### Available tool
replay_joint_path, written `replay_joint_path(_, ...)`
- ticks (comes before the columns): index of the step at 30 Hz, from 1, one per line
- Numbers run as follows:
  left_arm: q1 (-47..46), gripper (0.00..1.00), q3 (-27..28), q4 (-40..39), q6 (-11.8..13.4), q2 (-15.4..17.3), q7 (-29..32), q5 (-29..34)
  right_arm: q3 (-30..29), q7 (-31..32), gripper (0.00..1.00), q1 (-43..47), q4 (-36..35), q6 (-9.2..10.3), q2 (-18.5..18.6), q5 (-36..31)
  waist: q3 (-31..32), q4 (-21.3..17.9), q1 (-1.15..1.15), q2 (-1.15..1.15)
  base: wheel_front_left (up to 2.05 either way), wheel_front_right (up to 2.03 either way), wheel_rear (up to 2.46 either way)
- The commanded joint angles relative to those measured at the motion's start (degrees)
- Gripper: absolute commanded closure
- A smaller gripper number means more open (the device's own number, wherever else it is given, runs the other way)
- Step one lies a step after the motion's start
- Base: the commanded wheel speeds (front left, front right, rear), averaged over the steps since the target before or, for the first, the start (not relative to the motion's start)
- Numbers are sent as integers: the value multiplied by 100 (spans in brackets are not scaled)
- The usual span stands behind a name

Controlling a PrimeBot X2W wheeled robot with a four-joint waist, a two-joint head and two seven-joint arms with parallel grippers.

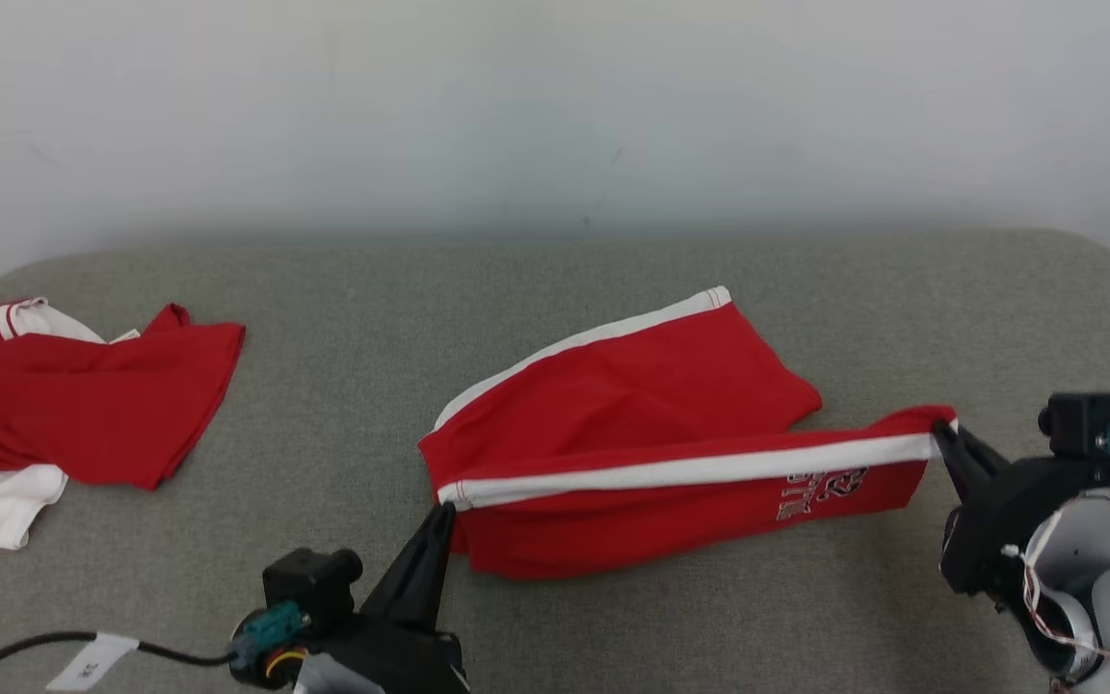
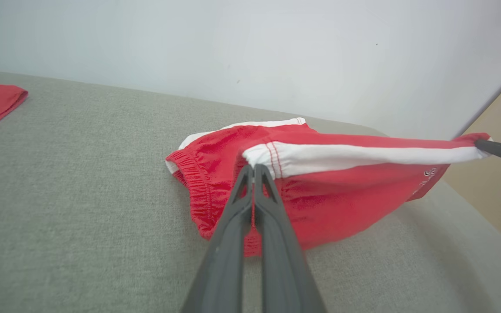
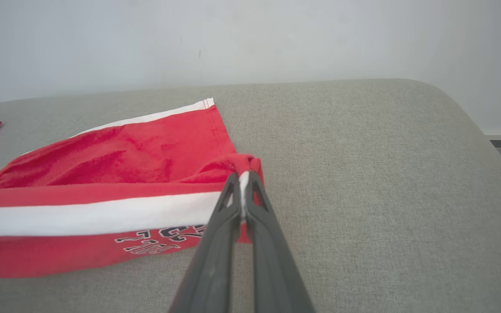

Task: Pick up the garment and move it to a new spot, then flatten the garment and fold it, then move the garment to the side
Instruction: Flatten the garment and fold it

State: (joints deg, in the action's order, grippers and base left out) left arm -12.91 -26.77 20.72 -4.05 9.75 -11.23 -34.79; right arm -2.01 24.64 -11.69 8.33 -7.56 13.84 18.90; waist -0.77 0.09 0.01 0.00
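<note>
The garment (image 1: 651,434) is a pair of red shorts with a white side stripe and printed lettering, lying mid-surface with its near edge lifted taut. My left gripper (image 1: 443,513) is shut on the waistband end of the stripe; the left wrist view has the garment (image 2: 320,191) pinched at the left gripper (image 2: 254,168). My right gripper (image 1: 940,432) is shut on the leg-hem end. In the right wrist view the garment (image 3: 115,174) is pinched at the right gripper (image 3: 242,176). The far leg rests flat on the cushion.
A second red and white garment (image 1: 54,405) lies crumpled at the far left of the grey padded surface (image 1: 555,289). A pale wall rises right behind it. The surface's rounded right edge (image 3: 472,130) drops off beyond my right arm. A cable with a label (image 1: 83,660) trails at lower left.
</note>
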Motion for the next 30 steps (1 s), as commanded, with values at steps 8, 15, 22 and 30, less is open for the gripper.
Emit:
replay_joint_path(8, -1322, 100, -70, 628, -39, -228, 170, 168, 513, -361, 100, -1829, 1467, 15, 381, -124, -1094, 496, -1, 0, 0, 0, 0)
replay_joint_path(15, -2131, 100, -71, 1177, -51, -421, 85, 169, 1011, -644, 100, -3049, 2417, 15, 577, -244, -1598, 709, -1, 0, 0, 0, 0)
replay_joint_path(22, -2735, 100, -109, 1697, 42, -577, 52, 78, 1354, -939, 100, -3957, 3243, 15, 629, -374, -1843, 892, -1, 0, 0, 0, 0)
replay_joint_path(30, -3243, 88, -241, 2272, 118, -662, 26, -37, 1380, -1309, 100, -4741, 4197, 15, 470, -489, -2035, 966, -1, 0, 0, 0, 0)
